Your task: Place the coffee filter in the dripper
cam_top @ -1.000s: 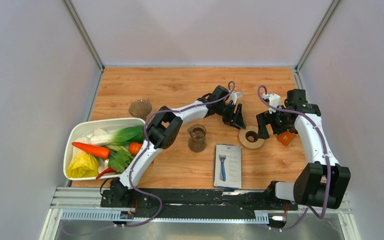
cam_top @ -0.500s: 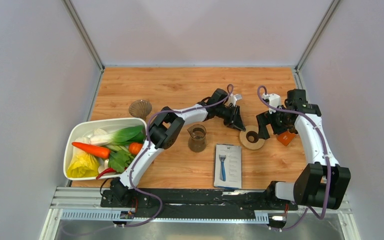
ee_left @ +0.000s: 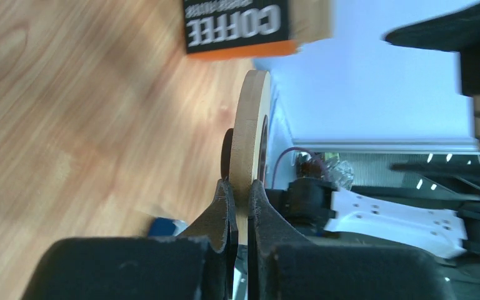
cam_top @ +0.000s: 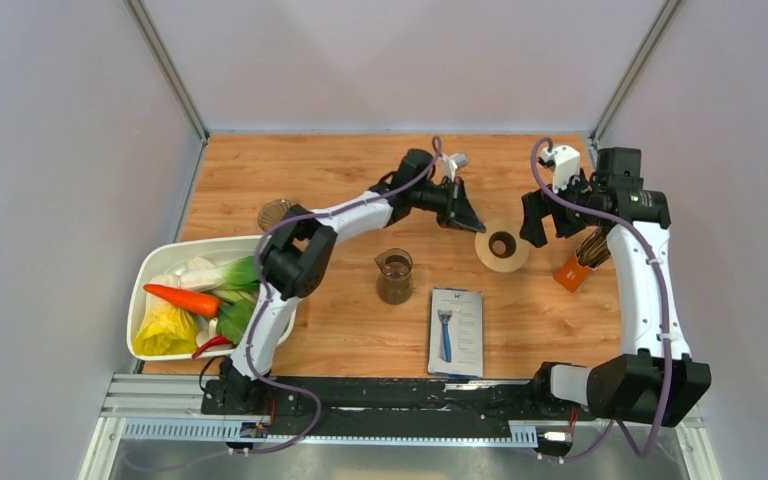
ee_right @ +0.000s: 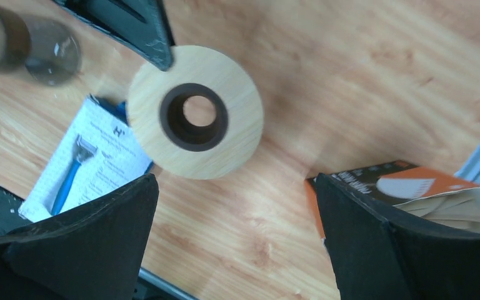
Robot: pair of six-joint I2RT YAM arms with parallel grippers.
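Left end effector (ee_left: 240, 187): jaws nearly closed, pinching the rim of a wooden disc (ee_left: 250, 125) that has a dark centre hole. The disc shows edge-on between the pads, so the grip is on its thin edge only. A cast shadow in the right wrist view suggests the disc is clear of the table (cam_top: 360, 170), presumably to set it on the glass carafe, where it may serve as a stand for the dripper. Right end effector (ee_right: 234, 182): fingers spread wide, empty, hovering to the right of the same disc and touching nothing. Just to its right stands the orange box (ee_right: 390, 181) with the coffee filter (ee_right: 456, 203) stack poking out; no filter taken yet. The dripper (cam_top: 271, 213) sits well apart on the left, beyond the white tray (cam_top: 200, 242), partly hidden by the left arm. A glass carafe (cam_top: 394, 275) and a razor pack (cam_top: 456, 330) lie between.
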